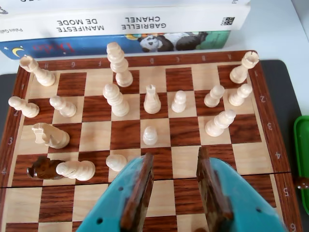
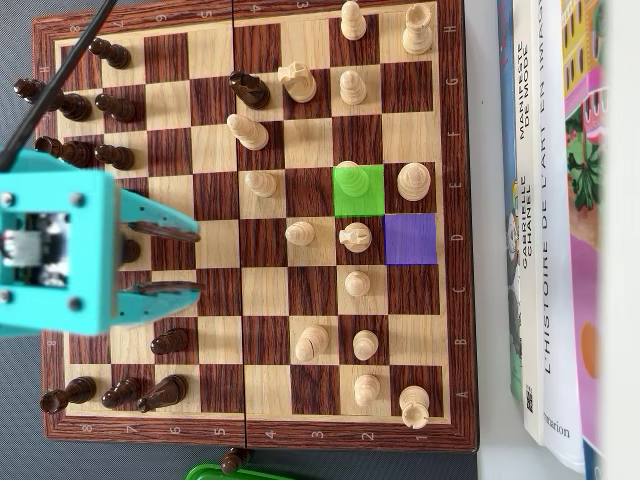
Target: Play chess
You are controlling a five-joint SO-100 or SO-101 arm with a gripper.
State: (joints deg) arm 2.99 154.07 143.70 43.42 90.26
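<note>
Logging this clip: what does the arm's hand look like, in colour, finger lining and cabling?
The hand is turquoise plastic with two tapered fingers, their inner faces lined with worn reddish-brown pads. In the overhead view its blocky turquoise body carries small screws and a pale insert, and a black cable runs up from it.

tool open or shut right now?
Open. In the wrist view the teal two-finger tool shows a clear gap of board between its brown-padded fingers, nothing held. The overhead view shows the same spread over the wooden chessboard.
</note>
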